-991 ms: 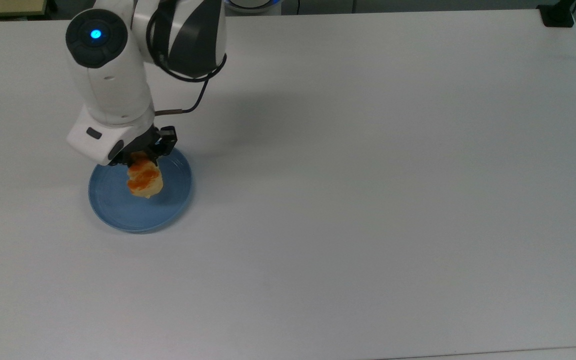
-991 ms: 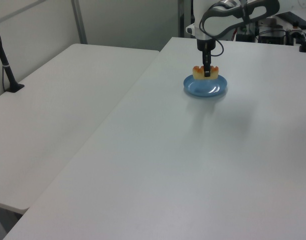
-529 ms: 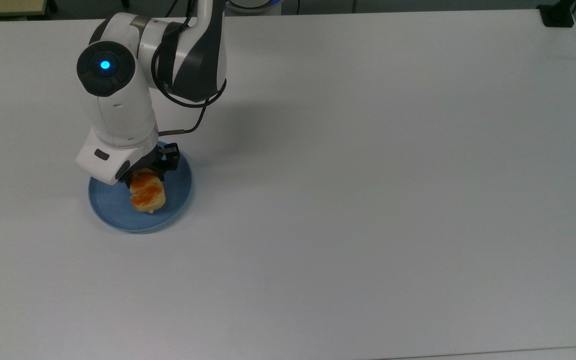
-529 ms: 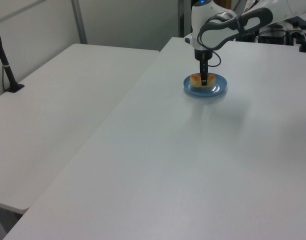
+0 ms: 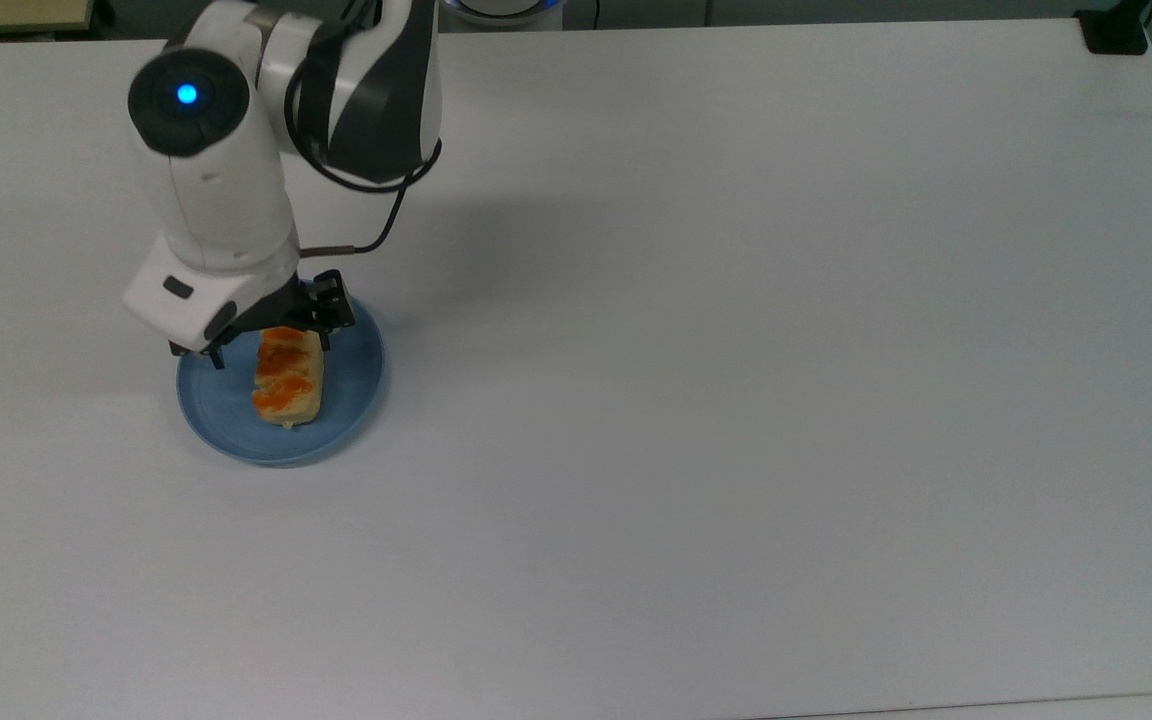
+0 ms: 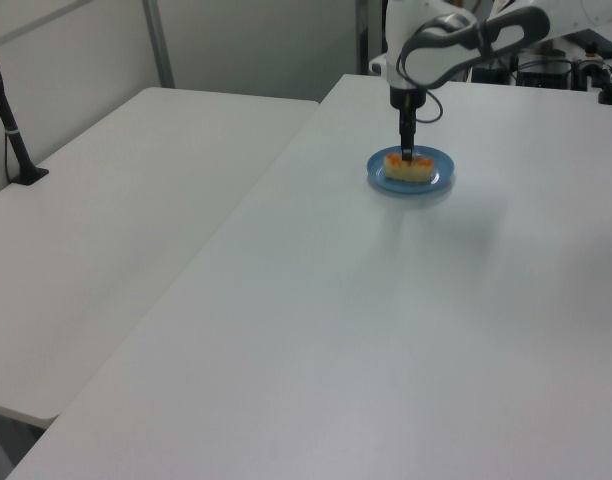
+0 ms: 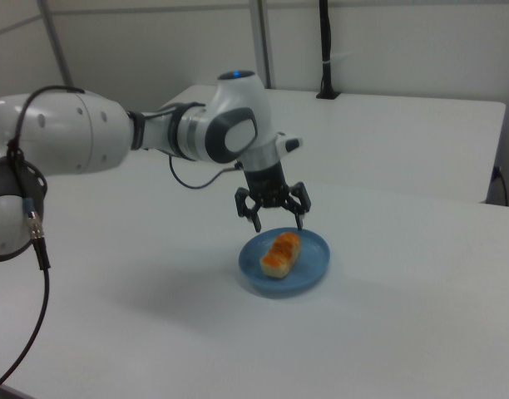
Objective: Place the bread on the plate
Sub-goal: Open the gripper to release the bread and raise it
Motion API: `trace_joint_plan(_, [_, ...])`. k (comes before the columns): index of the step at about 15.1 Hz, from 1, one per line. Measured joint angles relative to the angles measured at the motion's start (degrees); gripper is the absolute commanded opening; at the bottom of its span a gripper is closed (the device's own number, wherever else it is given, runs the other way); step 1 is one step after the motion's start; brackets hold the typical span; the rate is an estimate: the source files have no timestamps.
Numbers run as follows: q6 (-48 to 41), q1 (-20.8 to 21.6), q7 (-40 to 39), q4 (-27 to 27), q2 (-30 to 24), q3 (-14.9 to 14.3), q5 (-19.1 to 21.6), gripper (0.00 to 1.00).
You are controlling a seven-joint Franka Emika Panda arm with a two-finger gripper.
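From my console the gripper (image 7: 278, 219) stands spread wide with nothing between its fingers, hanging just above the far end of the plate (image 7: 314, 268) in the right view. The bread (image 7: 280, 252) lies below and just in front of the fingertips in the right view, flat on the blue surface, and I see a gap between it and both fingers, so I judge it released. In the top view the bread (image 5: 287, 376) stretches from under the gripper (image 5: 269, 334) toward the top view's bottom, well inside the plate (image 5: 351, 385) and short of its rim. The left view agrees: the bun (image 6: 408, 167) sits low on the plate (image 6: 438, 182) with the gripper (image 6: 407, 152) directly over it. By my reading the placing itself is done; the bread rests wholly on the plate and nothing hangs over the edge. What seems left is only to lift the arm straight up and away from the plate without brushing the bun, since the fingertips hang close above its far end in the right view. The table (image 5: 736, 350) around the gripper carries nothing else that could get in the way.
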Motion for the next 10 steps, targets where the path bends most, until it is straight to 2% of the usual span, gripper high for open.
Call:
trace_joint_plan(4, [-6.4, 3.7, 13.6, 0.4, -7.3, 0.5, 0.1, 1.00])
trace_joint_plan(8, [-20.7, 10.0, 27.3, 0.7, -18.5, 0.6, 0.1, 1.00])
trace_joint_plan(10, [-26.8, 10.9, 30.2, 0.5, -22.5, 0.6, 0.1, 1.00])
